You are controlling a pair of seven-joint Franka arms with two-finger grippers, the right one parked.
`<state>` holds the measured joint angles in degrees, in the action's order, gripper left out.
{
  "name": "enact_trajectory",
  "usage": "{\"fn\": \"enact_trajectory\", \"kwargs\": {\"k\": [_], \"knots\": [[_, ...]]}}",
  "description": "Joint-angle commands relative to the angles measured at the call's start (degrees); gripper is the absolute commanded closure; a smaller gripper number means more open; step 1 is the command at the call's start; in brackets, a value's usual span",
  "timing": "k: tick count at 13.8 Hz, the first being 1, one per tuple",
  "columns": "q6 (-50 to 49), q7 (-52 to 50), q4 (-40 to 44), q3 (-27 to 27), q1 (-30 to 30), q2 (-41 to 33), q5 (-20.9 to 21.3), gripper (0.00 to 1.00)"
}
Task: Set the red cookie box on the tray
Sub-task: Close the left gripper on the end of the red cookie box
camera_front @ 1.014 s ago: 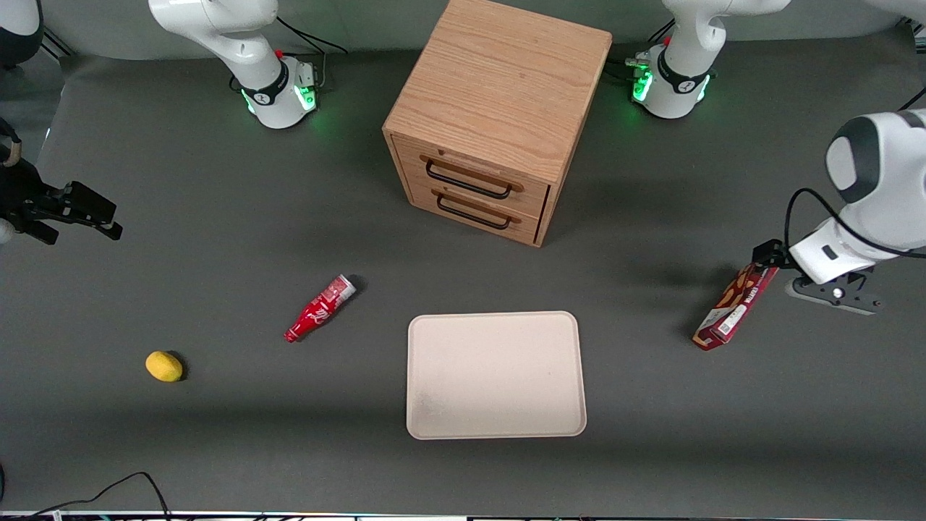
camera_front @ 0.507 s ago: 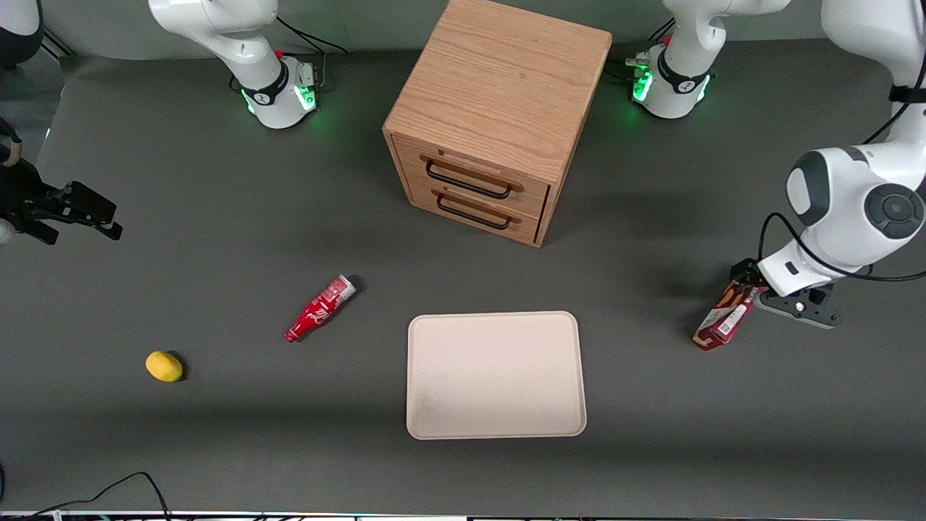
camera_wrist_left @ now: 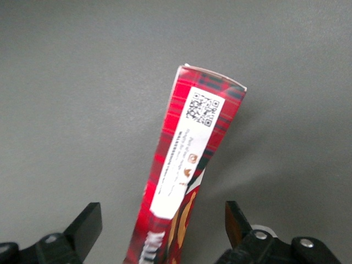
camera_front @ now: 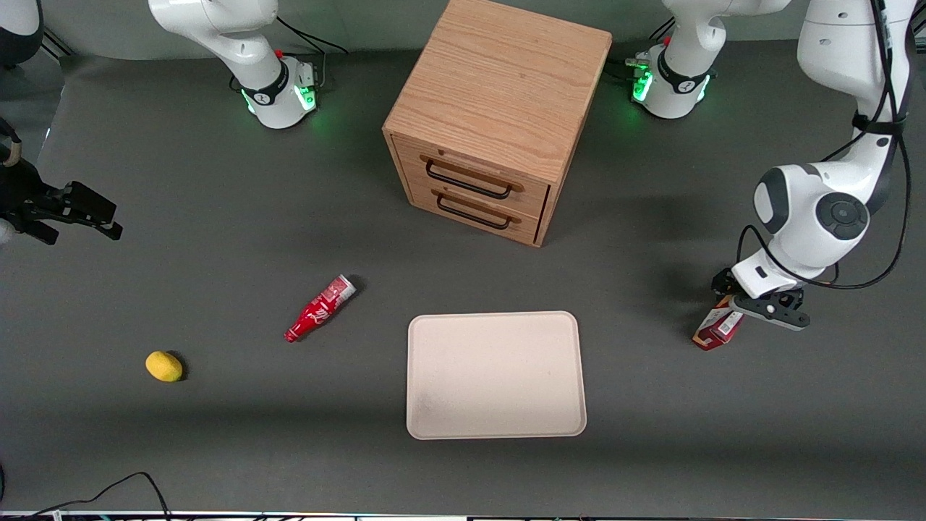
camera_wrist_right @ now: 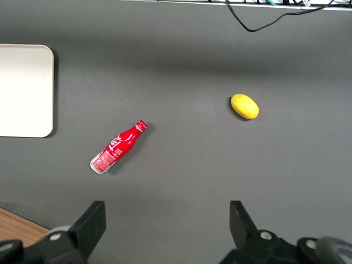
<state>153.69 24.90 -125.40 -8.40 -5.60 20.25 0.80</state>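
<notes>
While the tray [camera_front: 496, 375] lies bare, the gripper [camera_wrist_left: 163, 225] hangs spread wide over the red cookie box [camera_wrist_left: 187, 165].
The box lies on the table [camera_front: 217, 217] toward the working arm's end, well apart from the tray.

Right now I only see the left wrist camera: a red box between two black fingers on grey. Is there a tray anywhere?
Observer: Yes. The front view shows a pale tray on the table, sideways from the red cookie box, toward the parked arm's end.
Operator: Has the gripper grabbed the box?
Observer: No. The gripper is open, one finger on each side, and the box lies on the table.
Operator: Anything else around?
Observer: A wooden drawer cabinet, farther from the front camera than the tray; also a red bottle and a yellow fruit.
</notes>
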Motion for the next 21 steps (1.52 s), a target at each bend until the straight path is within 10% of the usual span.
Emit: {"fn": "enact_trajectory", "kwargs": {"k": [1,5,8,9,17,21], "knots": [[1.18,1.38,-0.72,0.23,-0.03,-0.30,-0.97,0.00],[1.18,1.47,-0.63,0.23,0.06,-0.21,-0.97,0.10],[1.18,2.44,-0.63,0.23,0.15,-0.30,-0.97,0.90],[1.18,2.44,-0.63,0.23,0.15,-0.30,-0.97,1.00],[-0.40,2.96,-0.46,0.31,0.24,-1.69,-1.06,1.00],[-21.52,3.41,6.46,0.14,0.42,-10.03,-2.45,1.00]]}}
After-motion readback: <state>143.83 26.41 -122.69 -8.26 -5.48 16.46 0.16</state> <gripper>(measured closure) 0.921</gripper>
